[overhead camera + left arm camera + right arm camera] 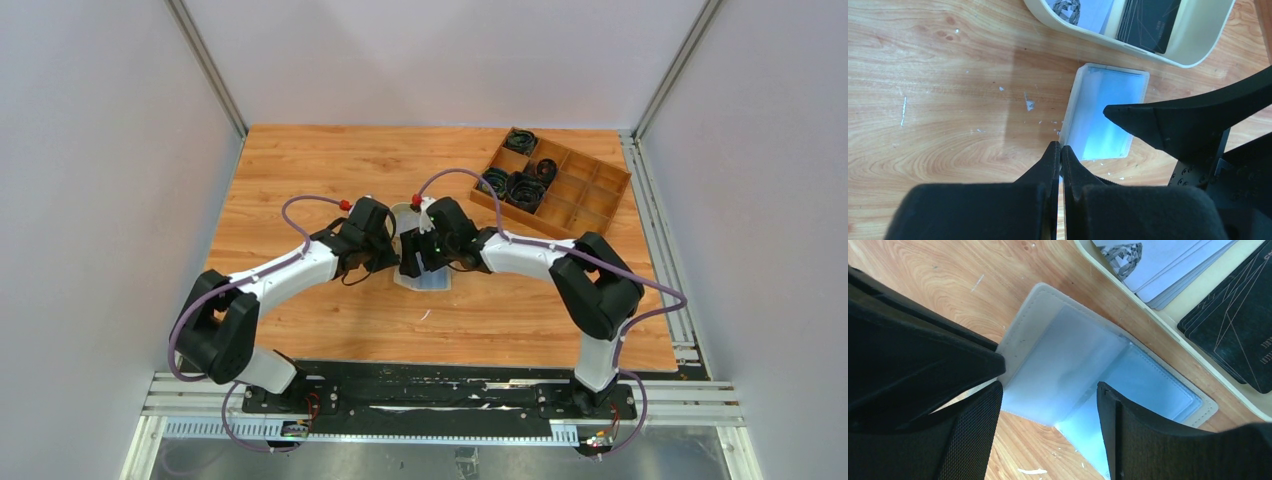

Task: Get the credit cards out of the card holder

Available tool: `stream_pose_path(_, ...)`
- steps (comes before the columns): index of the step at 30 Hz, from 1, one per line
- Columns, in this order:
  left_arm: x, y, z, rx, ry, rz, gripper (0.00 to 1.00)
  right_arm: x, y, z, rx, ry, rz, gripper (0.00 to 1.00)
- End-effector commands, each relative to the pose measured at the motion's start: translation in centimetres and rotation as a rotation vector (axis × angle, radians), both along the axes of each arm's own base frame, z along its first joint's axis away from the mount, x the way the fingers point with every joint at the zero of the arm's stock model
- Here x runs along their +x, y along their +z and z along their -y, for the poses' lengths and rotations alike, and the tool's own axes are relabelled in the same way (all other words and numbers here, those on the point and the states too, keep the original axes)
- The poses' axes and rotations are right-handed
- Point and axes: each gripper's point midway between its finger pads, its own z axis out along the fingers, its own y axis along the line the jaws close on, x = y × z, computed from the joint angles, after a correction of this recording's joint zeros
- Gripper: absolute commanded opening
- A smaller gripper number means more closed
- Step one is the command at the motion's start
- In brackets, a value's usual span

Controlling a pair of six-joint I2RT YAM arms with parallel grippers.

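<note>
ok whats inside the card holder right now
Clear plastic pockets, a pale blue card showing through one. Any cards under it cannot be seen, and the right gripper covers part of the card holder.

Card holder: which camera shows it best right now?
Right wrist. The card holder fills the view, lying open with its cream stitched edge and clear pockets visible. Left wrist shows one pale blue leaf, partly hidden. The top view shows only a sliver, mostly covered.

So both arms are basically twins, left arm (288, 271) and right arm (520, 255): white shells, chunky black joints, a purple cable (310, 198) with a red plug (345, 204) each, and matte black wedge-shaped jaws.
</note>
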Motion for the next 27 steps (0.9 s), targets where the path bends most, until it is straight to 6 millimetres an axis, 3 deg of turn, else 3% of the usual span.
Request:
stream_pose_path(1,0.5,0.5,0.0,0.007,0.012,0.004,0.00,-0.5,-2.3,0.4,-0.087,-0.009,-0.024,0.73)
stream_pose_path(6,0.6,0.7,0.1,0.005,0.009,0.003,0.00,0.2,-4.1,2.4,-0.235,-0.068,-0.038,0.72)
stream_pose_path(11,0.6,0.8,0.1,0.009,0.007,0.003,0.00,0.9,-4.3,4.0,-0.325,-0.130,-0.025,0.72)
stream_pose_path(18,0.6,0.7,0.1,0.011,0.006,-0.001,0.00,2.6,-2.9,7.3,-0.477,-0.234,0.062,0.73)
stream_pose_path(27,0.5,0.7,0.0,0.012,0.007,-0.001,0.00,3.1,0.1,10.6,-0.592,-0.278,0.153,0.74)
